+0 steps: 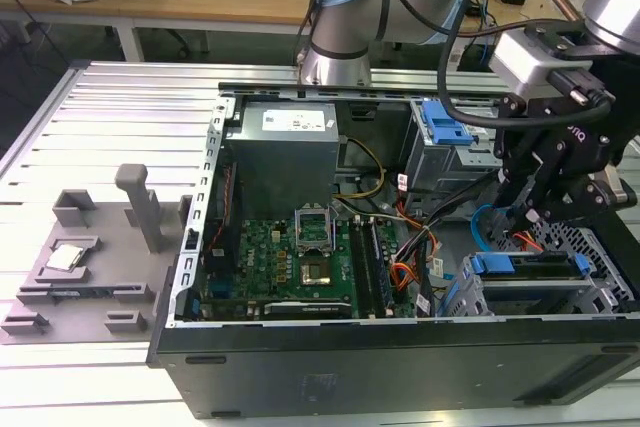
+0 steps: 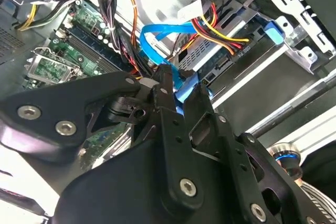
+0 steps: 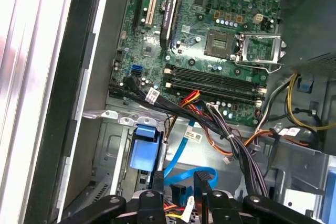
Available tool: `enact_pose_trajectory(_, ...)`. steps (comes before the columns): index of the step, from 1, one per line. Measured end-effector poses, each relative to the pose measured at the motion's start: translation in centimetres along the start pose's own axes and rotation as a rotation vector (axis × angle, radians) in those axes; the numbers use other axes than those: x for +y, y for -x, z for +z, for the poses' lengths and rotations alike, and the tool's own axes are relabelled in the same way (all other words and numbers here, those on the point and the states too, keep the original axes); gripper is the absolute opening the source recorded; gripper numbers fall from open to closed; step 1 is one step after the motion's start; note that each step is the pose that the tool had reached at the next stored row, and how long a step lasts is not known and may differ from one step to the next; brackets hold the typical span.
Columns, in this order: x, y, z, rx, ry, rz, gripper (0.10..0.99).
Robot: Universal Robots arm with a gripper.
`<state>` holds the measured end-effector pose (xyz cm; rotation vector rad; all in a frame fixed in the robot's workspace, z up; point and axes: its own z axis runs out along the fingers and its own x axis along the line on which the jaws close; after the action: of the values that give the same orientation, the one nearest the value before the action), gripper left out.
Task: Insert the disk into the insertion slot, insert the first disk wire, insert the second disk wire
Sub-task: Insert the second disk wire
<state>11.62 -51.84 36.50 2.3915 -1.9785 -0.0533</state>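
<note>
Exterior view: one disk (image 1: 527, 265), blue-framed, sits in the slot (image 1: 560, 292) at the case's (image 1: 400, 367) corner on that view's right. One light-blue wire (image 2: 157, 32) loops above it. One gripper (image 2: 178, 85) stands part open around that wire's dark plug (image 2: 185, 77) at the disk's rear edge, beside one red-orange-black bundle (image 2: 218, 30)

disk (image 1: 527, 266) in insertion slot (image 1: 590, 292), gripper (image 1: 528, 215) above

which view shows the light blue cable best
The second wrist view: the blue cable loops in plain sight down to the gripper. The first wrist view shows two stretches of it; the exterior view shows a curve by the gripper.
</note>
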Motion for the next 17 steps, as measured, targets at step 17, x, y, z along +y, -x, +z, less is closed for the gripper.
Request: enact_pose_trajectory(17,0.29,-1.83,0.36,0.0068,0.001,0.004,0.165)
